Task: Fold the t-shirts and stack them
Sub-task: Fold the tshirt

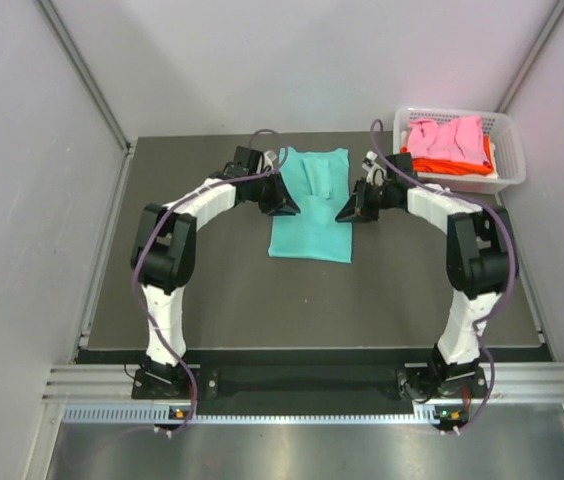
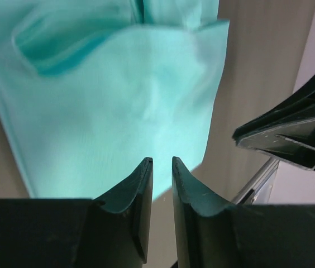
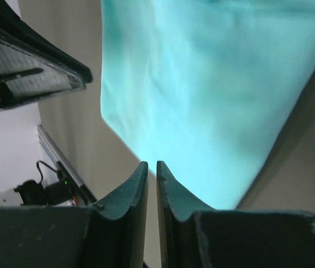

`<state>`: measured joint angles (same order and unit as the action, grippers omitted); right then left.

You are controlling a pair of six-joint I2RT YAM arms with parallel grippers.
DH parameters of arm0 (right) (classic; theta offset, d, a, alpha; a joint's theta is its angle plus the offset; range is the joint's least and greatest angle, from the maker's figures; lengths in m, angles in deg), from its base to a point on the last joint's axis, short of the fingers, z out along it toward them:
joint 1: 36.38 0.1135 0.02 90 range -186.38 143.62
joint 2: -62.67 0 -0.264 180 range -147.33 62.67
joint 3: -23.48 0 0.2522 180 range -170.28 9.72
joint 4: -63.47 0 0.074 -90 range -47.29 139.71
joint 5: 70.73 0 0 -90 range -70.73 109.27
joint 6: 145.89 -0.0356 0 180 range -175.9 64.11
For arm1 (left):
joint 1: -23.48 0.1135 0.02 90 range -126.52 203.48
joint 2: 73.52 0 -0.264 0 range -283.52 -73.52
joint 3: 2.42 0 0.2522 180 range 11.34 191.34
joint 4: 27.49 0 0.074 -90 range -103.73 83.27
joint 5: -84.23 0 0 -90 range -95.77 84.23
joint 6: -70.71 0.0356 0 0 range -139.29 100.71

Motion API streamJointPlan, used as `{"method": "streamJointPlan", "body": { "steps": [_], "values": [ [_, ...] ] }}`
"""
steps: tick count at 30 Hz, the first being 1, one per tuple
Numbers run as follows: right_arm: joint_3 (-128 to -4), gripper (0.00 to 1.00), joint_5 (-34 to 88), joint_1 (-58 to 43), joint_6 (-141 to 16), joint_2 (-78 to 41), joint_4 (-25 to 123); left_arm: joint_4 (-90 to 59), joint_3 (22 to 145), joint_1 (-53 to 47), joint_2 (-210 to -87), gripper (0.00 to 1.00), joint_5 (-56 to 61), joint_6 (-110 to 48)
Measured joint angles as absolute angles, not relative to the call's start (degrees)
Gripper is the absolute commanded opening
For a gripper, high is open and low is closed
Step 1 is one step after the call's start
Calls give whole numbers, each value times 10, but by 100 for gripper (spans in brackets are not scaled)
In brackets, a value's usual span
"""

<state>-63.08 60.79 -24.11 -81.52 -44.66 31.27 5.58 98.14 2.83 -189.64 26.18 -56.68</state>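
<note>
Left fingers (image 2: 138, 187): nearly together, a thin slit between the tips, no cloth in it. Right fingers (image 3: 174, 187): closer yet, nothing clamped.

Teal t-shirt (image 1: 311, 215): flat on the dark table (image 1: 212, 290), far middle, between the two grippers. Sides turned in to a narrow strip, one raised crease near the top, hem toward the bases.

Probable trouble, left to right:
- At the left edge: with tips this close, no grip possible, only a shove and a rucked strip. Must open before going down.
- Across the strip: on a shallow pinch, top layer alone taken, and the turned-in side pulled open again. On an uneven lift, a skewed fold.
- Between the grippers: little room over so narrow a strip. An inward move from both sides at once risks a knock.

Left arm (image 1: 167, 260): reaches forward from its base, elbow high and out to the left, forearm slanted inward. Left gripper (image 1: 284, 203): tilted down and toward the centre, over the shirt's left edge about midway down.

Right arm (image 1: 477, 255): much the mirror of it, elbow out to the right. Right gripper (image 1: 350, 212): pointed inward and down, just inside the right edge, slightly nearer the bases than its partner.

Far right corner: white basket (image 1: 510, 150), with the pink t-shirt (image 1: 447, 137) heaped on the orange t-shirt (image 1: 452, 164), both unfolded and well apart from either gripper.
</note>
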Motion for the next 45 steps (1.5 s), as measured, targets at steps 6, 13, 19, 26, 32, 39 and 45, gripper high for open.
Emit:
{"method": "streamJointPlan", "body": {
  "steps": [6, 13, 19, 26, 32, 39, 45],
  "values": [
    [-743, 12, 629, -241, -840, -587, 345, -12, 1045, 36, -2005, 25, 292, -610],
    [-810, 12, 635, -248, -856, -663, 350, -70, 1056, 49, -2063, 25, 308, -634],
    [-867, 12, 619, -274, -860, -699, 337, -70, 1090, 83, -2088, 25, 318, -629],
    [-964, 13, 582, -299, -838, -748, 274, -42, 1105, 104, -2090, 26, 318, -610],
    [-1022, 34, 539, -300, -779, -746, 169, 30, 1112, 99, -2055, 40, 264, -560],
    [-891, 49, 436, -291, -740, -580, 108, 68, 999, 102, -1867, 44, 209, -545],
    [-668, 54, 385, -253, -770, -313, 147, 16, 753, 83, -1641, 49, 158, -638]
  ]
}}
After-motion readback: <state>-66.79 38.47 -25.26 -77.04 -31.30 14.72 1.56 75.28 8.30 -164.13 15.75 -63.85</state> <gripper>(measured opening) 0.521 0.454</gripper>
